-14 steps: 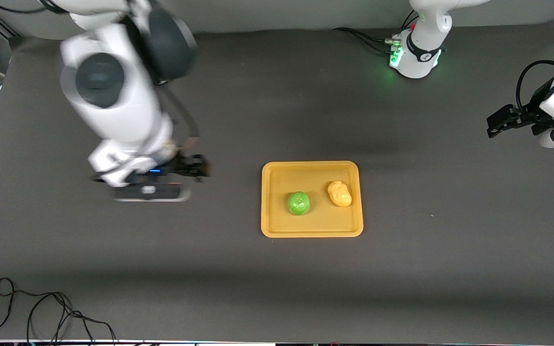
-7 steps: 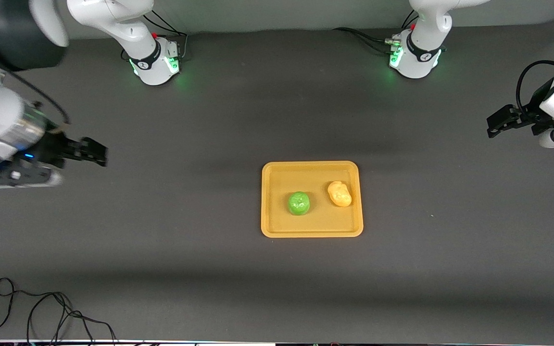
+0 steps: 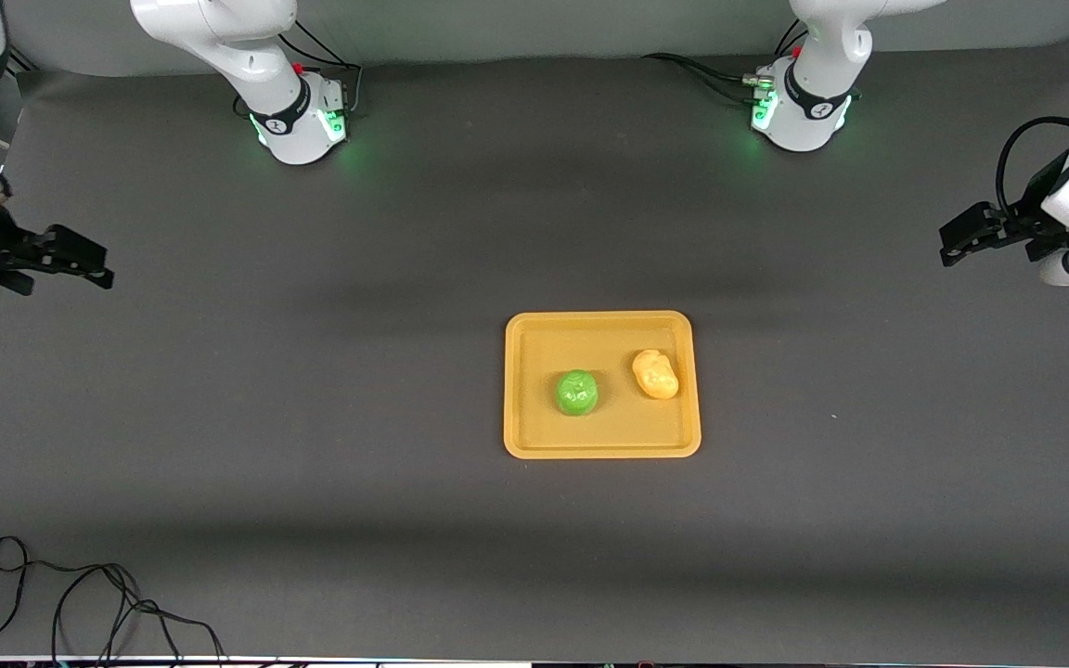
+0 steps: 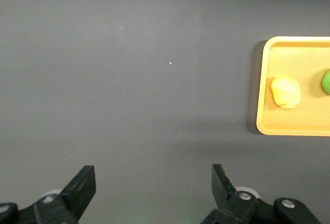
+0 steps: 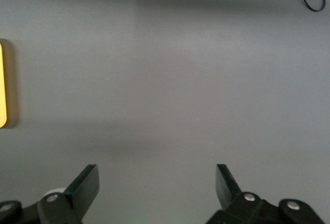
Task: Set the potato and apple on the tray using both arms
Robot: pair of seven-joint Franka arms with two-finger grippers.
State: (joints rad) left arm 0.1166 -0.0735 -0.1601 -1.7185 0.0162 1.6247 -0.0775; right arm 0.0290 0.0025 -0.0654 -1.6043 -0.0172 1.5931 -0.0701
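Green apple (image 3: 577, 392) and yellow potato (image 3: 655, 374) lie side by side on the tray (image 3: 601, 449), and we see both tools, left (image 3: 955, 243) and right (image 3: 80, 263), wide and empty, well apart from it over opposite tabletop ends.

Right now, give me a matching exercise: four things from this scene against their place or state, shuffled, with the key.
Things:
1. apple
2. potato
3. left gripper
4. right gripper

Places or states:
A. on the tray, toward the left arm's end
B. open, over the table's right-arm end
C. on the tray, near its middle
D. open, over the table's left-arm end

Pairs: 1-C, 2-A, 3-D, 4-B
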